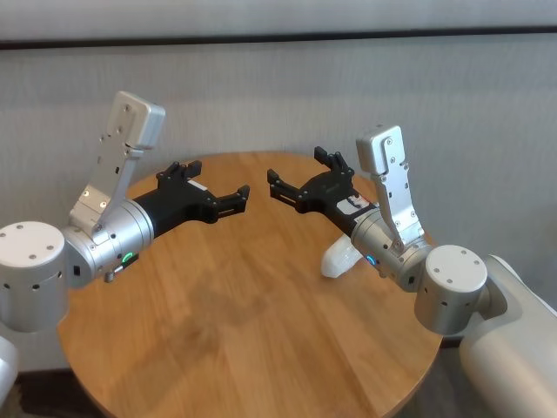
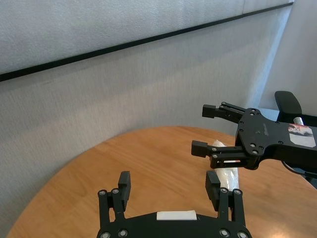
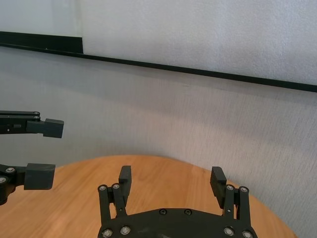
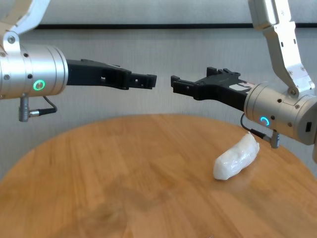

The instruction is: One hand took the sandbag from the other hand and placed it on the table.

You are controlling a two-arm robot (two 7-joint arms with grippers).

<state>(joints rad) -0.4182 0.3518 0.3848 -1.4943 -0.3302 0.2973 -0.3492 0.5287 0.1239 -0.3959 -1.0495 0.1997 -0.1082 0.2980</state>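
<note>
The white sandbag [image 1: 339, 259] lies on the round wooden table [image 1: 252, 340], on its right side, just below my right wrist; it also shows in the chest view [image 4: 237, 157]. My right gripper [image 1: 298, 167], on the wrist with the blue ring light, is open and empty, raised above the table's far middle. My left gripper [image 1: 218, 181], on the wrist with the green light, is open and empty and faces it tip to tip across a small gap. In the left wrist view the sandbag [image 2: 226, 175] lies beneath the right gripper [image 2: 203, 129].
A grey textured wall with a dark strip [image 4: 148, 26] stands behind the table. The table edge [image 1: 418, 374] curves round at the front right. Bare wood [image 4: 109, 183] spans the left and front.
</note>
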